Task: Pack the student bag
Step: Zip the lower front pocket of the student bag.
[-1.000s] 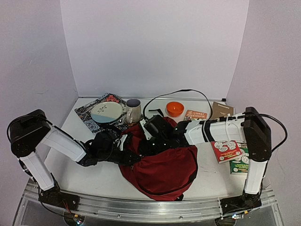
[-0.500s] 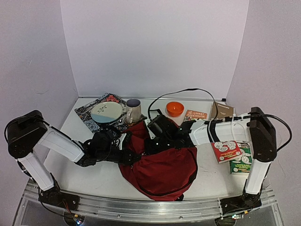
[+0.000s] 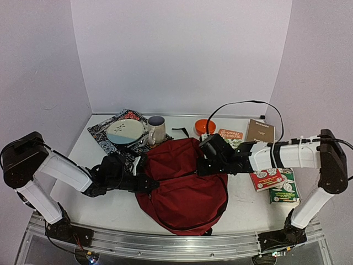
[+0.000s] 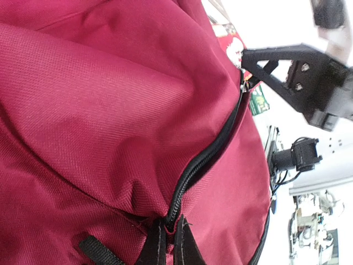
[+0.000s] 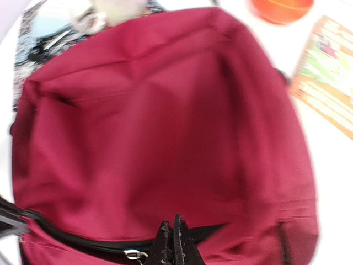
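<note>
The student bag (image 3: 182,190), a dark red backpack, lies flat in the middle of the table. My left gripper (image 3: 148,183) is shut on a fold of the bag's fabric at the near end of the black zip (image 4: 205,157); in the left wrist view its tips (image 4: 168,237) pinch right where the zip begins. At the bag's right side my right gripper (image 3: 203,167) is shut on the black zip pull, with the silver slider (image 5: 130,254) just left of its tips (image 5: 175,240). What is inside the bag is hidden.
A plate (image 3: 125,131) rests on a patterned mat (image 3: 102,130) at the back left, with a mug (image 3: 156,130) beside it. Behind the bag sits an orange bowl (image 3: 205,126). Several books lie at the right (image 3: 230,134) (image 3: 260,131) (image 3: 266,178) (image 3: 285,187). A black cable (image 3: 242,104) arches over them.
My right gripper has shut and moved right along the zip line. The bag's top has come down flatter and the bag has shifted slightly. My left gripper keeps its hold.
</note>
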